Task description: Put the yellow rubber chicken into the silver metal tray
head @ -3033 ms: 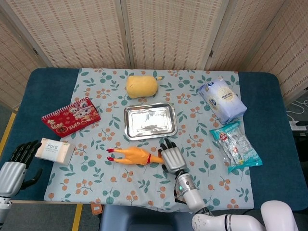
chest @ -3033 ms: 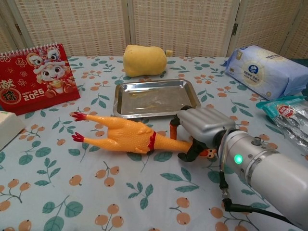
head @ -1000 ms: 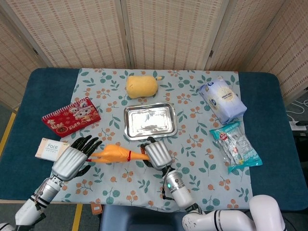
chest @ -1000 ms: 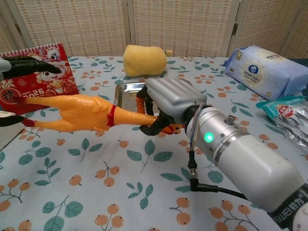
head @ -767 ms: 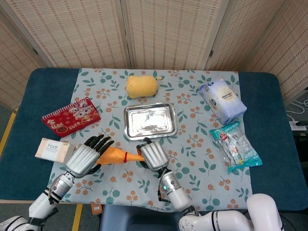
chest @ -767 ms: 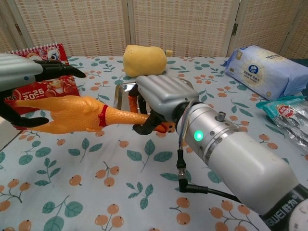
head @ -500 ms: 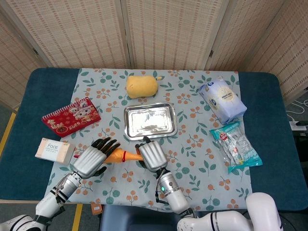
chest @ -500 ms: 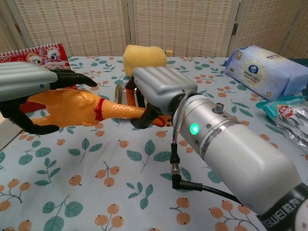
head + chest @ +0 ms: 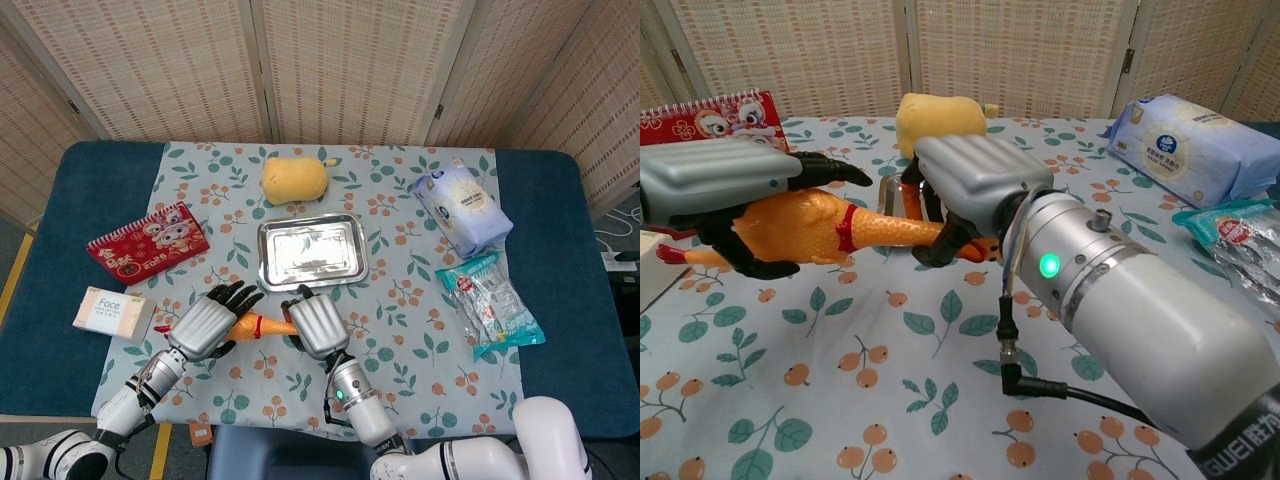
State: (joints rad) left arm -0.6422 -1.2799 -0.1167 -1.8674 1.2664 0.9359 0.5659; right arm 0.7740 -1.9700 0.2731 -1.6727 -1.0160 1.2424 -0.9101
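Left hand (image 9: 725,195) now cupping chicken (image 9: 815,228), right hand (image 9: 970,190) gripping neck

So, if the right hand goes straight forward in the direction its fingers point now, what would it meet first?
Most likely the silver metal tray. The right hand, gripping the yellow rubber chicken by the neck, points away from the robot at the tray's near rim. Its height above the table is unclear, so it might pass over.

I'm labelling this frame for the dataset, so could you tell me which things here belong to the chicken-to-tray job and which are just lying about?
Part of the job:
yellow rubber chicken, lifted off the table
right hand, holding its neck end
left hand, around its body
silver metal tray

Just lying about:
yellow plush
red calendar
tissue box
wipes pack
snack bag
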